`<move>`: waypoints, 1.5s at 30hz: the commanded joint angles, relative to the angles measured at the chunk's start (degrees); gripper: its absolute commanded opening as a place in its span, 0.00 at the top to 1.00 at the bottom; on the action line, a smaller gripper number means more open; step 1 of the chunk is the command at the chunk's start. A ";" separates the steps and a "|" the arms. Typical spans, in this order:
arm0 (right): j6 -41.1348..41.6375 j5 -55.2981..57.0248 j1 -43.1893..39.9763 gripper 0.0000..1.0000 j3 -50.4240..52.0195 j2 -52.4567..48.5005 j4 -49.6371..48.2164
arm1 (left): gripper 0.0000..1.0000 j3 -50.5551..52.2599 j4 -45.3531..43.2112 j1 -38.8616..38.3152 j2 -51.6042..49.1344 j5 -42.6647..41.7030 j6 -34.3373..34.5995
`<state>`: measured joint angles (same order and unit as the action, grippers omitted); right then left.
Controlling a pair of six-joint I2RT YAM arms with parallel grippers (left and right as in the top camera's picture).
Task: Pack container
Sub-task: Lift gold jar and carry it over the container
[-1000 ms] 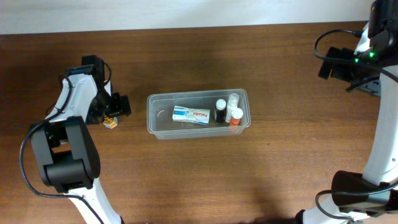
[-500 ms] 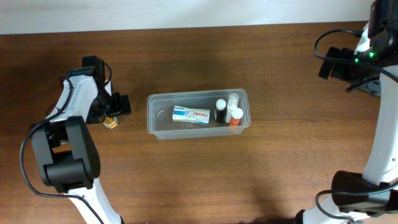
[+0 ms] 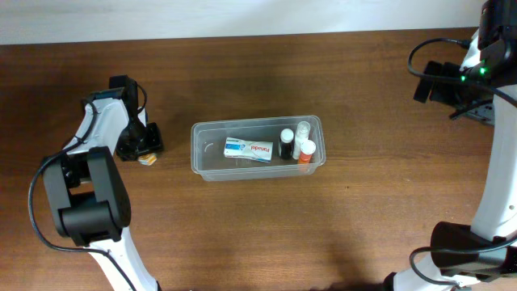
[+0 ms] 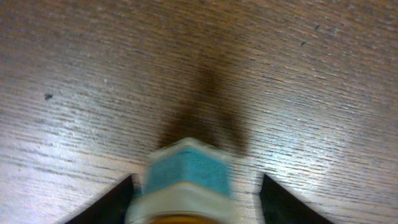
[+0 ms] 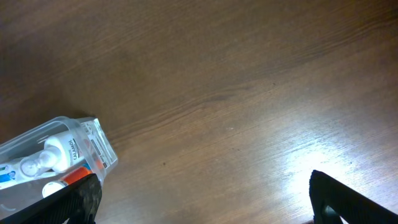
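The clear container (image 3: 242, 124) stands mid-table and holds a white and blue box (image 3: 249, 149), a black bottle (image 3: 286, 143), a white bottle (image 3: 302, 132) and a white-capped orange bottle (image 3: 306, 152). Left of it, a small amber bottle with a teal cap (image 3: 149, 160) lies on the table under my left gripper (image 3: 143, 145). In the left wrist view this bottle (image 4: 186, 177) sits blurred between the jaws of the left gripper (image 4: 198, 190). One finger touches it and a gap shows at the other. My right gripper (image 5: 202, 186) hangs wide open and empty, far right of the container's end (image 5: 93, 146).
Bare brown wood surrounds the container on all sides. The right arm's base and cables (image 3: 477, 109) sit at the table's right edge. The left arm's base (image 3: 85, 210) stands at the near left.
My left gripper has shifted slightly down over the small bottle and its jaws have narrowed around it. The right arm has not moved.
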<state>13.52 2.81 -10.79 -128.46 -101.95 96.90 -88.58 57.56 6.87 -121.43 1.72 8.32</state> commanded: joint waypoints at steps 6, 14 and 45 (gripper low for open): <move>0.48 0.68 -0.17 0.02 -0.33 0.33 0.00 | 0.63 0.42 -0.04 0.15 -0.61 -0.42 -0.22; 0.48 0.70 -0.17 0.02 -0.33 0.33 0.00 | 0.62 -0.37 1.01 0.15 -0.61 -1.55 -0.22; 0.50 0.70 -0.17 0.02 -0.33 0.33 0.00 | 0.55 -38.34 34.75 -12.87 -0.61 -14.93 -17.22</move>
<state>13.52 2.81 -10.79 -128.46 -101.95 96.92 -125.86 91.94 -3.57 -121.75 -12.01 -6.09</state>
